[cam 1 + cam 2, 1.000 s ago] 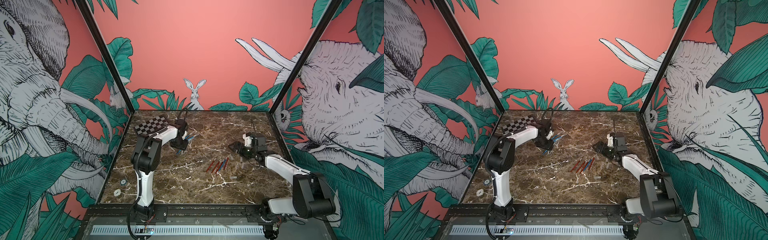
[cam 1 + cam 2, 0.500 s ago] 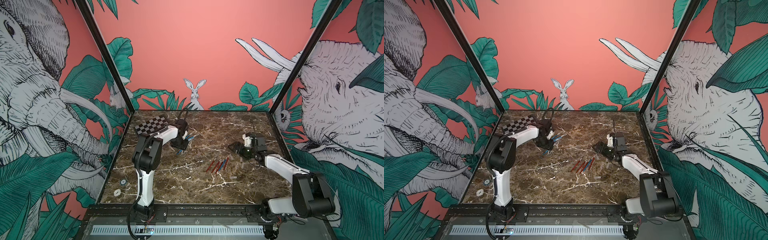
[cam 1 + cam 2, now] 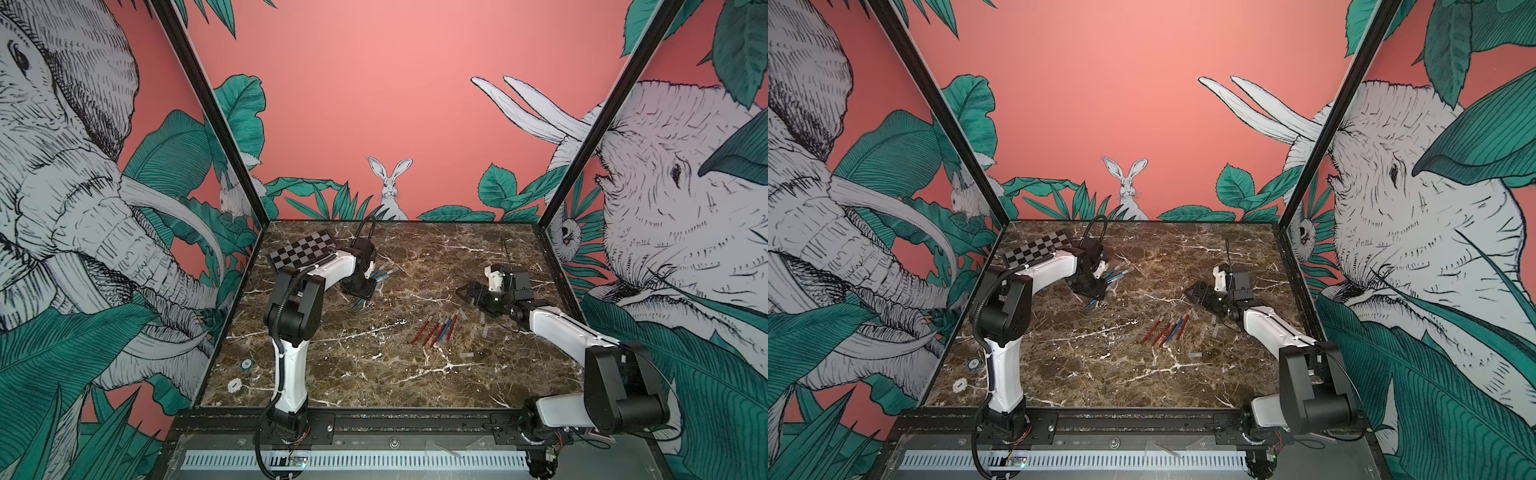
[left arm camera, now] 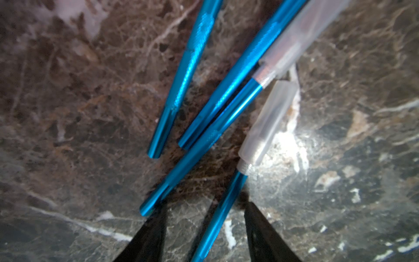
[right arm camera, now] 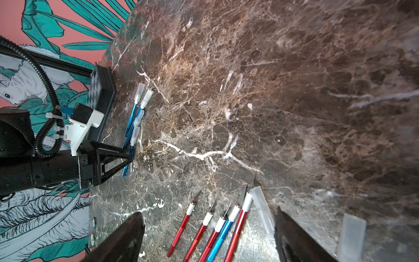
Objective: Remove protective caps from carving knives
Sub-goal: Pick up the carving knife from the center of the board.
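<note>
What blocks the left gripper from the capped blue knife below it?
Nothing visible: the capped blue knife lies between the open fingers of the left gripper. A neighbouring blue knife ends right beside one finger.

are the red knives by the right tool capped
No, the red knives show bare blades, and a loose cap lies beside them.

Between the left gripper (image 4: 205, 206) jaws, the blue knife (image 4: 218, 217) runs off the blurred view's edge, seemingly untouched.
</note>
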